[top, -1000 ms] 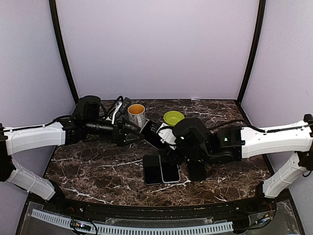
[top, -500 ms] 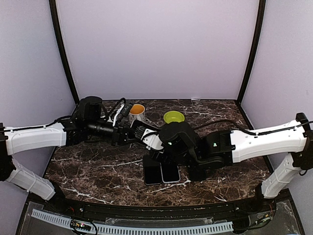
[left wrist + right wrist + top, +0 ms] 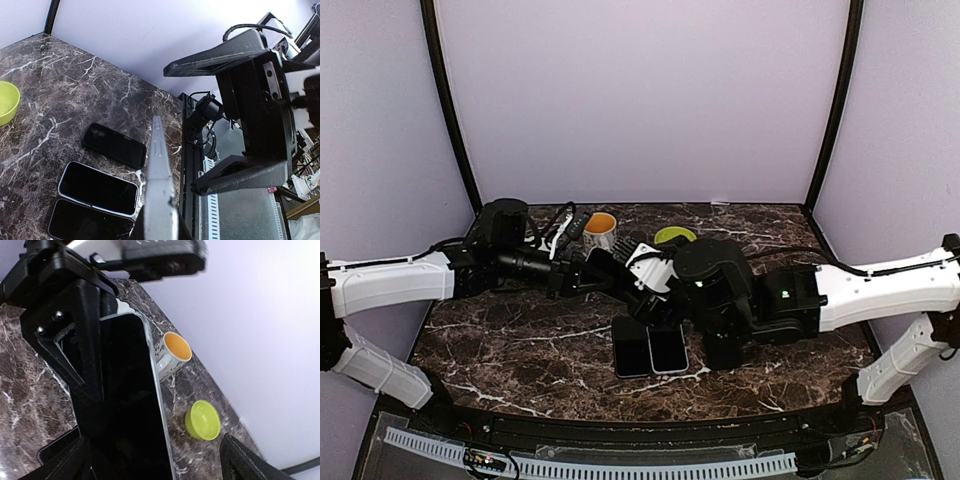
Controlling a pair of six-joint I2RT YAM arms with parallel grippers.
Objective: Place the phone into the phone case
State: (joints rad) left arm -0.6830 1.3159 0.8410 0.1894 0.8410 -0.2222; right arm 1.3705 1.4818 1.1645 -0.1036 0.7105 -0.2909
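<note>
On the near stretch of the dark marble table [image 3: 520, 345] lie three flat things in a row: a black-faced slab [image 3: 631, 347], a silver-rimmed slab [image 3: 667, 350] touching it, and, a little apart, what looks like a matte black phone case [image 3: 115, 145]. Above and just behind them, the left gripper [image 3: 608, 274] is clamped on the phone [image 3: 130, 405], holding it tilted and clear of the table, its dark screen facing the right wrist camera. The right gripper [image 3: 181, 129] has its jaws spread wide; in its own wrist view the phone stands between them, and whether either jaw touches it cannot be told. Farther back, near the rear wall, stand a white mug [image 3: 600, 232] with an orange inside and a lime-green bowl [image 3: 670, 236]
</note>
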